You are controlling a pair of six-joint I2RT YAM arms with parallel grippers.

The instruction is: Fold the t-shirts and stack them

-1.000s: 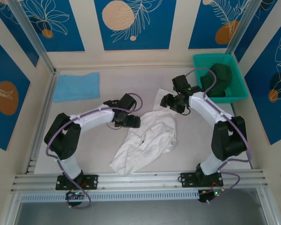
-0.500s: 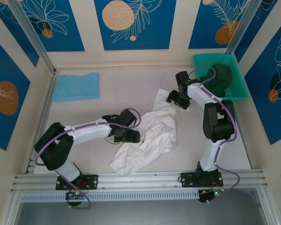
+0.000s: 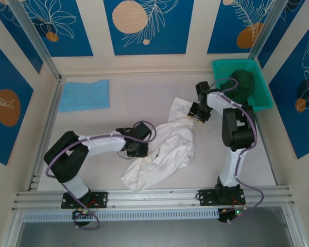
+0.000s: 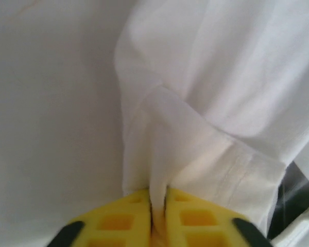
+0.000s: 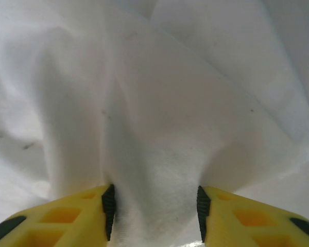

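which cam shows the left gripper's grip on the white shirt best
Left wrist: the left gripper is shut on a fold of the white t-shirt, close up. Top external shows the whole crumpled shirt, but the wrist hides the pinch. Right wrist shows white cloth between the right gripper's parted fingers.

Crumpled t-shirt [image 3: 165,154] in the middle, folded t-shirt [image 3: 85,94] far left, basket [image 3: 232,62] far right.
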